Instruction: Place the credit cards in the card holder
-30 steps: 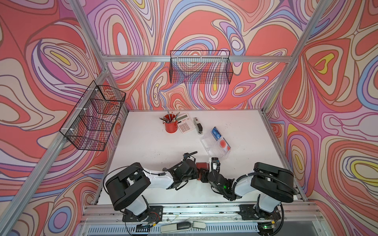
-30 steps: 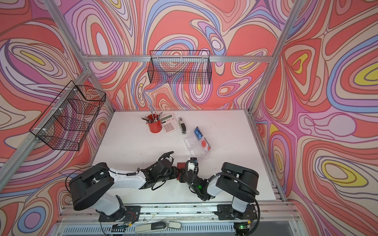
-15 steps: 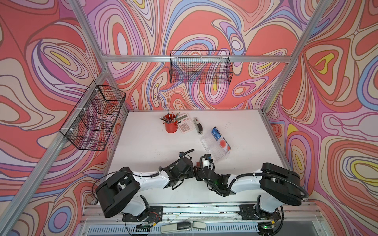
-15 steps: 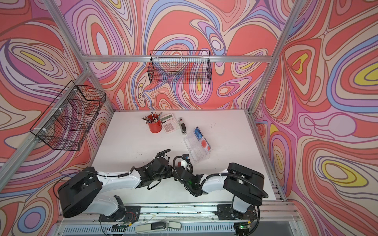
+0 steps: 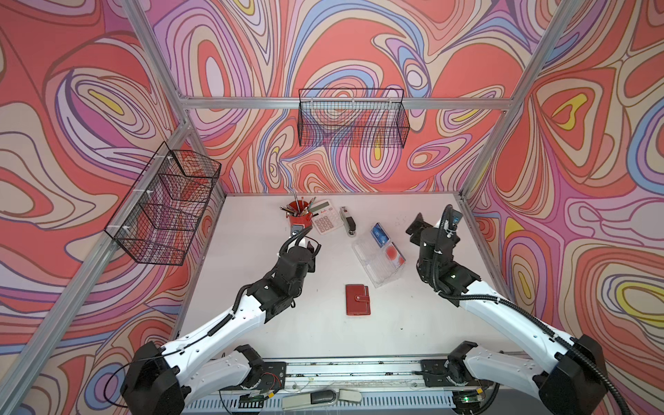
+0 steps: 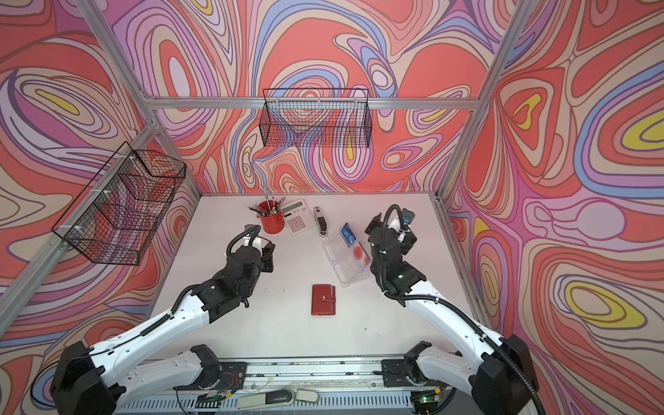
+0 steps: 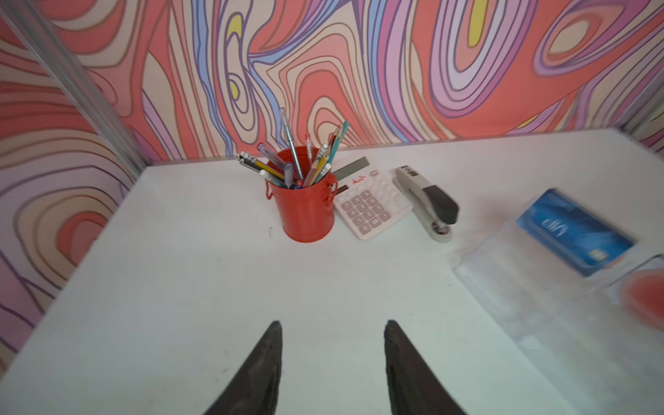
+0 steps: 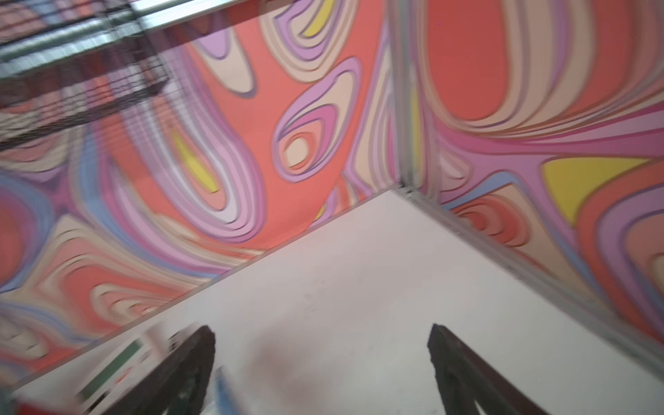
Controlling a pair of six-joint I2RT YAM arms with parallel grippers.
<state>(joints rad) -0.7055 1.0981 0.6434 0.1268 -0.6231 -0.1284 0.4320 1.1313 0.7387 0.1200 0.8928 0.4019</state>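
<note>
The small red leather-look card holder is lying closed and flat on the white table in both top views, with its snap tab across the front. It is lying between the two arms, and neither arm is touching it. Just beyond it, the clear acrylic compartmented tray is sitting at an angle and holding the credit cards. A blue card with white print is resting in its far end compartment, and a pale card with a red-orange circle in the next one. The left gripper is hovering over bare table, jaws parted with nothing between them, facing the red metal pen cup, the white calculator and the grey stapler. The right gripper is pointing toward the table's far right corner, jaws spread wide and empty.
</note>
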